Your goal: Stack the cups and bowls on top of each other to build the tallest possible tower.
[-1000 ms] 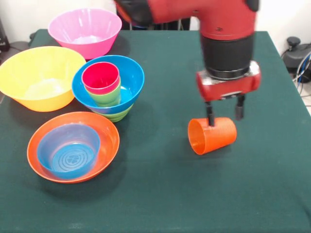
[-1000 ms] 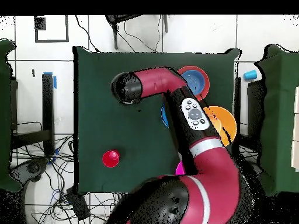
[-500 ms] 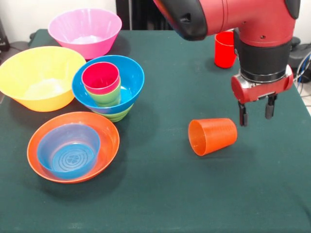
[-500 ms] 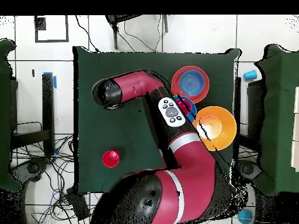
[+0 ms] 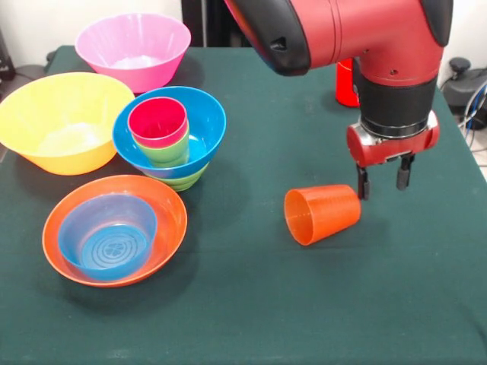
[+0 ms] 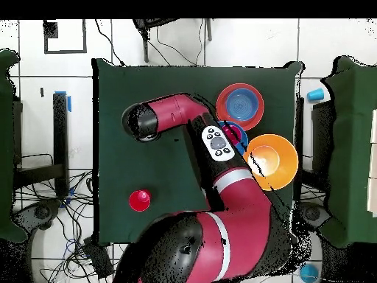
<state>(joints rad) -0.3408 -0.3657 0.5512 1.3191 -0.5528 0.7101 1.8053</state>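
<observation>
Orange cup [image 5: 323, 214] tipped on its side, ungripped.
Gripper [image 5: 380, 182] empty, fingers parted, just beside the cup's base.

My red and black arm bends downward at the wrist, my gripper [image 5: 380, 182] pointing straight down with its two dark fingers parted and empty.

Bright, even light from above. Soft shadows sit under the bowls [image 5: 114, 228], far from the claw [image 5: 380, 182]. Bowls look shiny.
</observation>
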